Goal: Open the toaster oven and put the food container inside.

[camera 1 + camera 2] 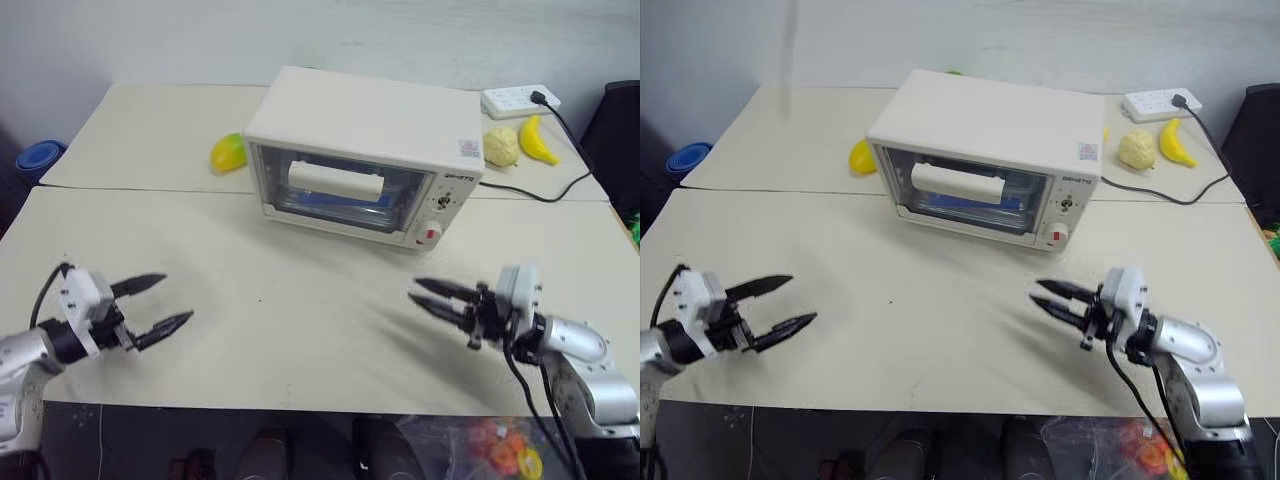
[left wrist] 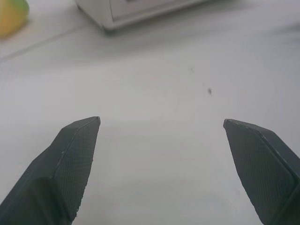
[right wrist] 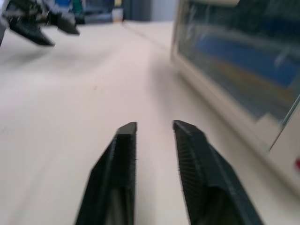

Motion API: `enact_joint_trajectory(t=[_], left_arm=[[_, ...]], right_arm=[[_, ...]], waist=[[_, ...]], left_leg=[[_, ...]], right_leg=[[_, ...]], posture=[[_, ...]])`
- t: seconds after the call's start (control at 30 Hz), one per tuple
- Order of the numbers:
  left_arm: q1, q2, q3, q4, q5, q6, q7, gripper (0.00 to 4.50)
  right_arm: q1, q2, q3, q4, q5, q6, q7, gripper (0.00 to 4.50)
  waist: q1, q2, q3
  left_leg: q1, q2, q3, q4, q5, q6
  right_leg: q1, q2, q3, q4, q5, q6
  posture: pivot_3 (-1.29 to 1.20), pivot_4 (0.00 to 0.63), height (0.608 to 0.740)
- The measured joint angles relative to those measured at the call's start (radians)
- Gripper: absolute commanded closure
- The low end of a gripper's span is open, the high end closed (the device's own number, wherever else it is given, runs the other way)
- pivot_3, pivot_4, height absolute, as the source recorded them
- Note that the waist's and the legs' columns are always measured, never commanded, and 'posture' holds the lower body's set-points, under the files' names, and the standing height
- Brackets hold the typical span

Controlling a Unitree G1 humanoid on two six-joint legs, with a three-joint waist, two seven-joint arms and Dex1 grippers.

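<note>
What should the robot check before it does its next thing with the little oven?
1. Toaster oven door shut: ok, the glass door is closed behind its white handle.
2. Food container inside: cannot tell; something blue shows through the glass.
3. Left gripper empty: ok, fingers wide apart, holding nothing.
4. Right gripper empty: ok, fingers slightly apart, nothing between them.
5. Both grippers clear of the oven: ok, they hang over the table in front of it.

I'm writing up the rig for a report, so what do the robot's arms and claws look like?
Both arms are silver-grey metal with black cables alongside. The left claw and right claw each have two black, tapered, pointed fingers with finely textured inner pads, mounted on a white block at the wrist.
</note>
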Motion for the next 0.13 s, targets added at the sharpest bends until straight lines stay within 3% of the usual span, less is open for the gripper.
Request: enact_joint_trajectory(t=[0.13], left_arm=[[0.072, -0.071, -0.001, -0.012, 0.037, -0.089, 0.04, 0.0]], right_arm=[[0.067, -0.011, -0.039, 0.07, -0.045, -0.126, 0.054, 0.89]], waist=[[0.005, 0.0, 0.0]], left_leg=[[0.002, 0.001, -0.002, 0.001, -0.001, 0.001]], right_leg=[[0.003, -0.001, -0.001, -0.001, 0.0, 0.0]], posture=[[0.0, 0.15, 0.74]])
